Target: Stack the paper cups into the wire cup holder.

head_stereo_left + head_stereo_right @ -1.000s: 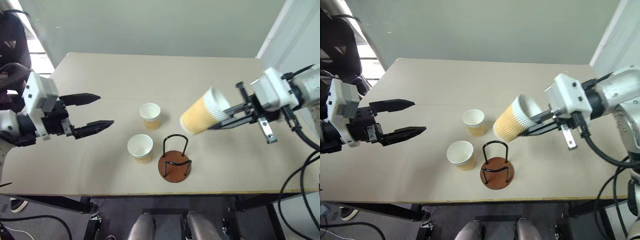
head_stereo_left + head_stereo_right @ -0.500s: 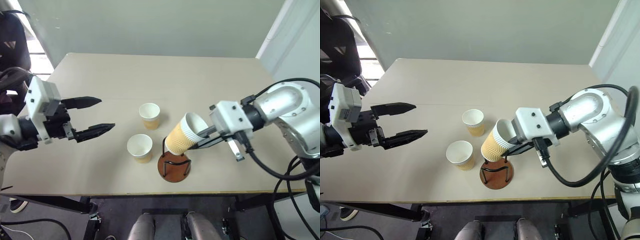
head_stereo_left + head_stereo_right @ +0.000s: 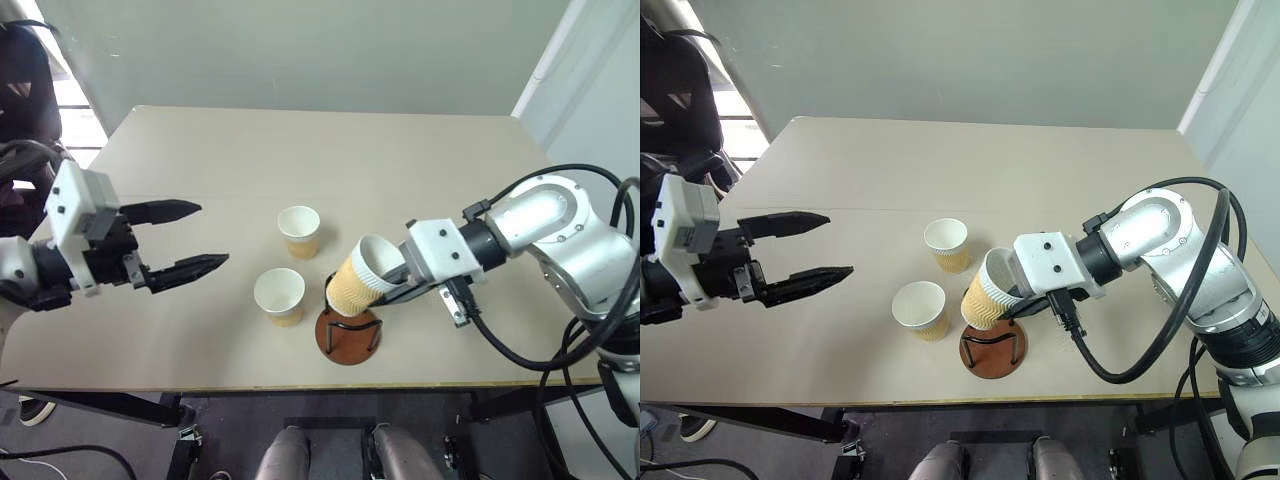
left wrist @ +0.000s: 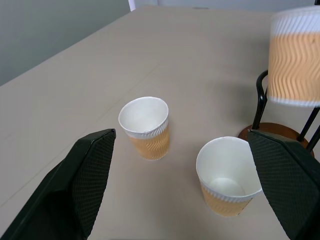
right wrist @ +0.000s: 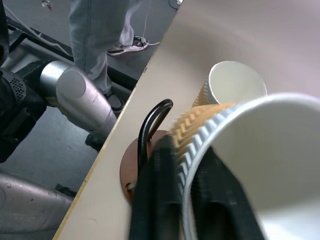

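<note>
At lower centre, the right claw (image 3: 392, 286) grips one tilted paper cup (image 3: 357, 278) entering the wire cup holder (image 3: 349, 325), not yet seated, while two cups (image 3: 281, 295) wait on the bench (image 3: 300, 150) and the left claw (image 3: 190, 240) hangs open.

Three paper cups (image 3: 300, 231) (image 3: 280, 296) (image 3: 361, 276), one wire cup holder (image 3: 349, 330)

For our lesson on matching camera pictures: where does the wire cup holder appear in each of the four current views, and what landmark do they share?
Left eye view: wire cup holder low centre, near the table's front edge.
Right eye view: holder low centre.
Left wrist view: at the right edge, partly cut off.
Right wrist view: left of centre, beside the black fingers.
Shared landmark: the tilted cup over it.
</note>
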